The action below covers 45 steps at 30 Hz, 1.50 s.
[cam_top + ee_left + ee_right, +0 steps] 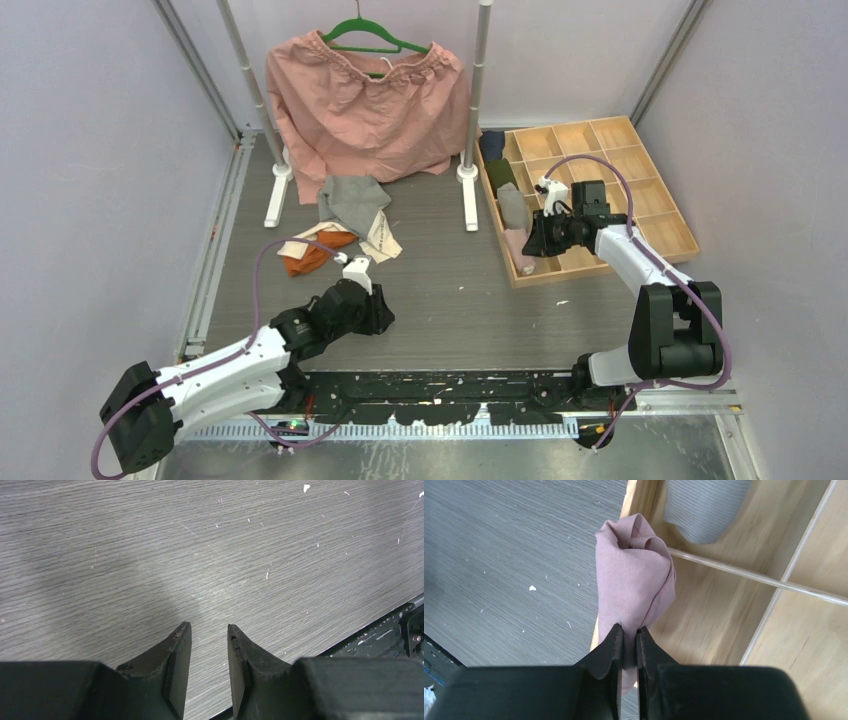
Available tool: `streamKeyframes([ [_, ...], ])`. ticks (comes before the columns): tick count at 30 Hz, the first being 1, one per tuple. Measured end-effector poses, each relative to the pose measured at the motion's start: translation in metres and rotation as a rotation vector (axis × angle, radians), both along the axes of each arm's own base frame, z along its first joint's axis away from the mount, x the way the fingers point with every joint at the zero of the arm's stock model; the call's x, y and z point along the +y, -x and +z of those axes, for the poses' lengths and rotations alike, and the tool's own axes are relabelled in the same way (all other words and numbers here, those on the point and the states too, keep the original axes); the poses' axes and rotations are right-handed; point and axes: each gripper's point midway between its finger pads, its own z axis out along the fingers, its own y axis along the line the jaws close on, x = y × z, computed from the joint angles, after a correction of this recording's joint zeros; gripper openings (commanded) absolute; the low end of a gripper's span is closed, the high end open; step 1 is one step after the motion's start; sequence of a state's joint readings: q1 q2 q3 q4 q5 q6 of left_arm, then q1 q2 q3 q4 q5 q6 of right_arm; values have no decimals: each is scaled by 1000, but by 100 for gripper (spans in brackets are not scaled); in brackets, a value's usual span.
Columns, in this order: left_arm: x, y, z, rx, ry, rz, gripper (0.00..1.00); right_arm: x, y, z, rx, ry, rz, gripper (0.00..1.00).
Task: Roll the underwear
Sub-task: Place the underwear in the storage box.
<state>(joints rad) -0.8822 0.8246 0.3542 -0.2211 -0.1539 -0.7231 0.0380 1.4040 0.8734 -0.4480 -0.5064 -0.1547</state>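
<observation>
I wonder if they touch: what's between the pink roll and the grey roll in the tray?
A thin wooden divider separates the pink roll from the grey roll; the right wrist view shows it.

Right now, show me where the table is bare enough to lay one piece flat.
Bare table lies between the underwear pile and the wooden tray, beside the open left gripper. The tray's right compartments are empty. Crowded: its left column, where the right gripper pinches a pink roll.

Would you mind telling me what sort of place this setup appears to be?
Probably a lab robot cell staged for laundry sorting: plain panelled walls, a pink garment on a green hanger, loose underwear on the table, and a wooden divided tray with rolled cloths.
</observation>
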Motion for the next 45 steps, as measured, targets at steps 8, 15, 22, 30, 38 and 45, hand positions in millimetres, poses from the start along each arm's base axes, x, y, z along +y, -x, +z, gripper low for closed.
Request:
streamKeyframes([
  [8, -2, 1, -2, 7, 0, -7, 33, -3, -4, -13, 34, 14, -15, 8],
  [15, -3, 1, -1, 9, 6, -13, 33, -3, -7, -22, 69, 17, -24, 19],
  [22, -3, 1, 0, 7, 8, -13, 33, -6, -6, -33, 122, 33, -39, 41],
  [30, -4, 1, 1, 5, 14, -16, 33, -16, -7, -35, 124, 85, -79, 52],
  [38, -4, 1, 2, 1, 18, -16, 34, -18, -12, 6, 0, 73, -115, 56],
  [45, 3, -4, 6, -15, -16, 14, 47, -14, -8, 78, -214, -52, -258, 71],
])
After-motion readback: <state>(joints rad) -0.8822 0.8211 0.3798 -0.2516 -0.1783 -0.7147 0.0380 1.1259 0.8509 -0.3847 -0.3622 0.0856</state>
